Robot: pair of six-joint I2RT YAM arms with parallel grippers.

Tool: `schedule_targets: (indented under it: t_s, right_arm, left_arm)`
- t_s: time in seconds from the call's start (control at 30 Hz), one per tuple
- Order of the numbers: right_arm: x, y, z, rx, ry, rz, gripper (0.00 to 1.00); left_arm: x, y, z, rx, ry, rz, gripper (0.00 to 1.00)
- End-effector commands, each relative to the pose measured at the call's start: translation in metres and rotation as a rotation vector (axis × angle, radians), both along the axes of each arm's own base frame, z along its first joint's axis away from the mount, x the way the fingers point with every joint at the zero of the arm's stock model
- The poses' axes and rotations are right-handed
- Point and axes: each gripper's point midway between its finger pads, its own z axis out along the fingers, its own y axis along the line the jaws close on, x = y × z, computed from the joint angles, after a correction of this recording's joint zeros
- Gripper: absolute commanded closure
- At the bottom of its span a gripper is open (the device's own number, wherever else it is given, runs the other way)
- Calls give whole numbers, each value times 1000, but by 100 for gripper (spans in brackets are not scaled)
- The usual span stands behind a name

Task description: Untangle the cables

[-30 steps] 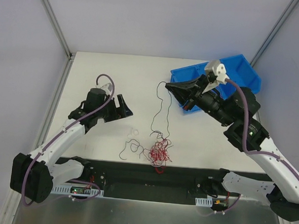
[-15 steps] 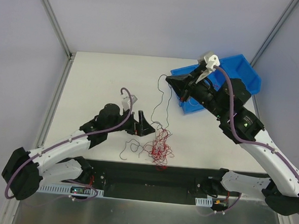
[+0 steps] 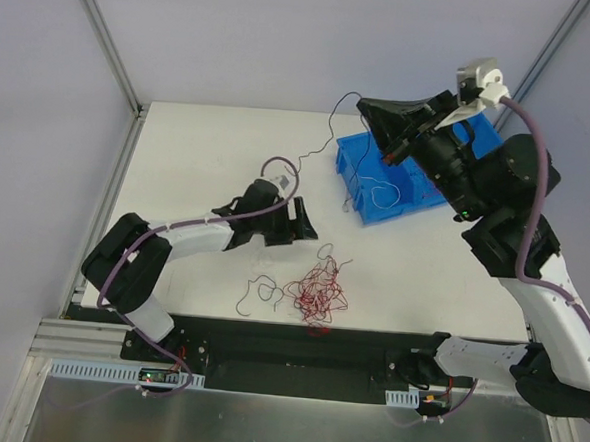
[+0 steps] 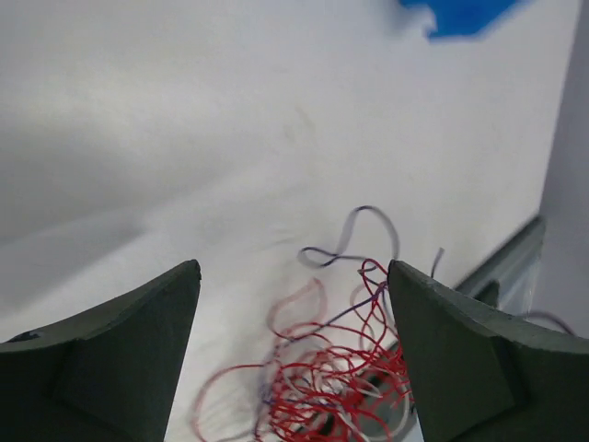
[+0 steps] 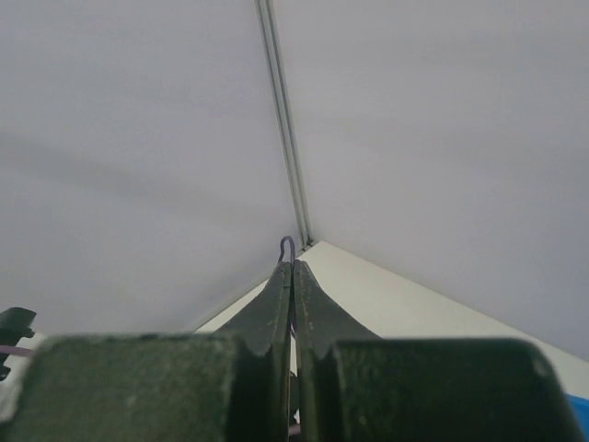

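Observation:
The cables are a tangle of thin red wires (image 3: 316, 294) near the table's front edge, with a loose black strand (image 3: 256, 289) to its left. My left gripper (image 3: 303, 222) is open, just behind the tangle. In the left wrist view the gripper (image 4: 293, 269) has the tangle (image 4: 331, 391) showing between its spread fingers, without touching them. My right gripper (image 3: 365, 105) is raised high and shut on a thin dark wire (image 3: 329, 133) that hangs down from it. In the right wrist view a loop of the wire sticks out past the closed gripper (image 5: 293, 265).
A blue bin (image 3: 407, 193) stands at the back right of the table, below the right gripper, with a thin white wire (image 3: 382, 193) over it. The bin's corner shows in the left wrist view (image 4: 460, 14). A black rail runs along the front edge (image 3: 368, 341).
The right gripper rose up and to the right, drawing the dark wire clear of the tangle. The left gripper swung right, then back a little from the tangle.

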Motion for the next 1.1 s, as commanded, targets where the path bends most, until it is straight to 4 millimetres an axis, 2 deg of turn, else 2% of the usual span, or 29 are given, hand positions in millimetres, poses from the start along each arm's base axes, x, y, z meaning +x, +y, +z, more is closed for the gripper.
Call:
schedule_targets:
  t_s: [0.0,0.07,0.13,0.23,0.4,0.6,0.63,0.7,0.8,0.87,0.93,1.07]
  right_arm:
    - [-9,-34,46,62,-98,-86,100]
    - [-10,-44,49,44,-118,-120,100]
    - [-4,-54,43,17,-116,-182,100]
    - [5,-74,26,-25,-107,-278,100]
    - [33,-101,-27,-98,-12,-422,99]
    - [54,-141,-81,-162,117,-558,100]
    - [56,-146,-90,-174,134,-577,100]
    - [63,-160,-105,-194,172,-631,100]
    - [74,-187,-117,-205,212,-745,100]
    - [84,-203,-122,-202,235,-800,100]
    - [95,-219,-121,-168,261,-837,100]
    - [117,-244,-109,-14,313,-808,100]
  left_arm:
    - [55,62,-11,60,43,205,18]
    - [66,87,-8,88,36,254,18]
    - [70,106,2,97,-1,292,18]
    - [69,124,22,121,-74,307,16]
    - [48,121,70,54,-153,229,9]
    - [14,114,154,-64,-306,92,2]
    - [13,114,174,-72,-349,76,2]
    - [11,116,199,-61,-417,53,1]
    - [21,118,227,-32,-509,41,1]
    - [29,117,238,-10,-559,28,1]
    - [39,117,241,26,-600,3,1]
    - [52,120,228,112,-642,-25,1]
